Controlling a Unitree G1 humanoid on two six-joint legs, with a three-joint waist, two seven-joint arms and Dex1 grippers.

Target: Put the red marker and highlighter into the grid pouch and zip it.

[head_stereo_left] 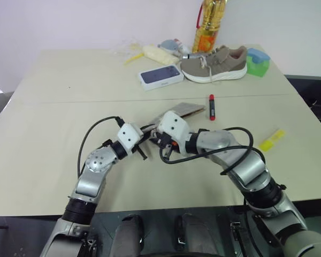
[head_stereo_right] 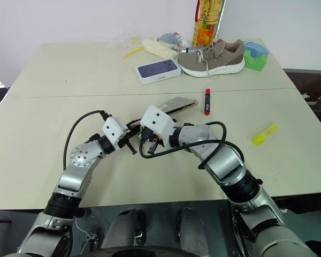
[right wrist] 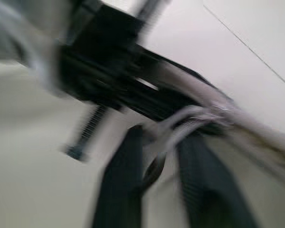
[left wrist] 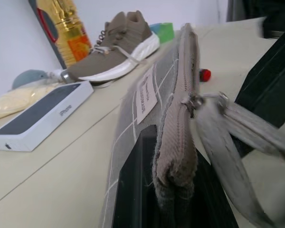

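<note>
The grey grid pouch (left wrist: 147, 95) is held up on edge at the table's middle, and its far end (head_stereo_left: 190, 108) is clear of the table. My left gripper (head_stereo_left: 143, 141) is shut on the pouch's near end. The zipper pull (left wrist: 192, 100) trails a grey pull loop (left wrist: 228, 123). My right gripper (head_stereo_right: 147, 140) is right beside the left one. Its fingers (right wrist: 128, 190) stand apart, open, with the loop (right wrist: 180, 123) running between them. The red marker (head_stereo_left: 211, 106) lies just beyond the pouch. The yellow highlighter (head_stereo_left: 272, 140) lies far to the right.
At the back of the table lie a white phone box (head_stereo_left: 160, 76), a tan shoe (head_stereo_left: 214, 64), an oil bottle (head_stereo_left: 207, 24), a green container (head_stereo_left: 257, 61) and a pale yellow bundle (head_stereo_left: 155, 53). A seam (head_stereo_left: 69, 100) crosses the table.
</note>
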